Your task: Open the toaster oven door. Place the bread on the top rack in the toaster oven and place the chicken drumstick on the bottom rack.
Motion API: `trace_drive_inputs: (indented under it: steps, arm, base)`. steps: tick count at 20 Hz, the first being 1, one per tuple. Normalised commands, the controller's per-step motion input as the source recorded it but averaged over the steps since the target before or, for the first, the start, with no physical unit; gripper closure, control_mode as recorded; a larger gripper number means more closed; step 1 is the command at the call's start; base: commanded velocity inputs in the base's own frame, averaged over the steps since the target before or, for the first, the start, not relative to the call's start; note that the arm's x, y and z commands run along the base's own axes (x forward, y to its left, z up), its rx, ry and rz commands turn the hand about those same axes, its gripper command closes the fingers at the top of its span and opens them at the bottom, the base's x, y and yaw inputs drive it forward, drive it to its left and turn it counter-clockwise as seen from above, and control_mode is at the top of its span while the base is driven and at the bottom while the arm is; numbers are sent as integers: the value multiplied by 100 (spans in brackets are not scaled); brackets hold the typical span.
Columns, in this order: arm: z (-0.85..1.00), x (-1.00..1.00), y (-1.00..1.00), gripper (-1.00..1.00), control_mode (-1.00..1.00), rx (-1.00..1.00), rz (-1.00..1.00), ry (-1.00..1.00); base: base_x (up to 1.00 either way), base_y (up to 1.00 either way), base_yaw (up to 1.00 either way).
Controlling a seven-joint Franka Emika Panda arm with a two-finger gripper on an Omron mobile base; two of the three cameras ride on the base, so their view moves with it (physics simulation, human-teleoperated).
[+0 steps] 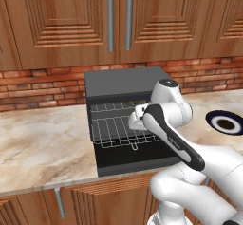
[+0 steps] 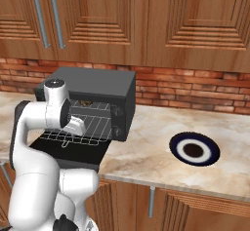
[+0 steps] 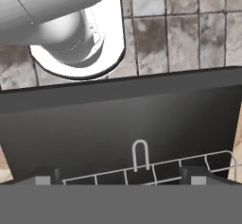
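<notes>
The toaster oven (image 1: 124, 84) sits on the marble counter (image 1: 42, 143) against the brick wall, and the toaster oven door (image 1: 135, 158) lies folded down flat in front of it, out over the counter edge. Inside, the top rack (image 1: 111, 107) stays within the cavity, while the bottom rack (image 1: 114, 130) is slid part way out above the door, its small wire loop handle (image 3: 140, 155) at the front edge. A small brown piece (image 2: 86, 102) shows at the back of the upper shelf in the right base view, too small and dark to tell whether it is the bread or the chicken drumstick. The arm reaches in from the front, its wrist bent down over the pulled-out rack, with the gripper (image 3: 121, 179) just above the rack's front edge; in the hand view its two fingertips (image 3: 43, 179) stand far apart on either side of the loop handle, spread wide with nothing between them, and the dark door panel fills the space beyond. To the right on the counter, well apart from the oven, lies a dark blue and white plate (image 2: 194, 149)
</notes>
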Motion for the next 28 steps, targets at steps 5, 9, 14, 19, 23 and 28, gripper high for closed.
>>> trace_drive_inputs:
  steps: [5,9,14,19,23,28]
  arm:
    - [0,-10,33,-100,-100,0,0,3]
    - [0,-3,15,-100,-100,0,0,0]
    - [0,-1,0,-100,-100,0,0,0]
    - [0,0,-4,-100,-100,0,0,0]
    - [0,-5,-11,-100,-100,0,0,0]
    - [0,-9,-8,-100,-100,0,0,0]
  base:
    - [0,0,0]
    - [0,0,0]
    - [0,0,0]
    - [0,0,0]
    - [0,0,0]
    - [0,0,0]
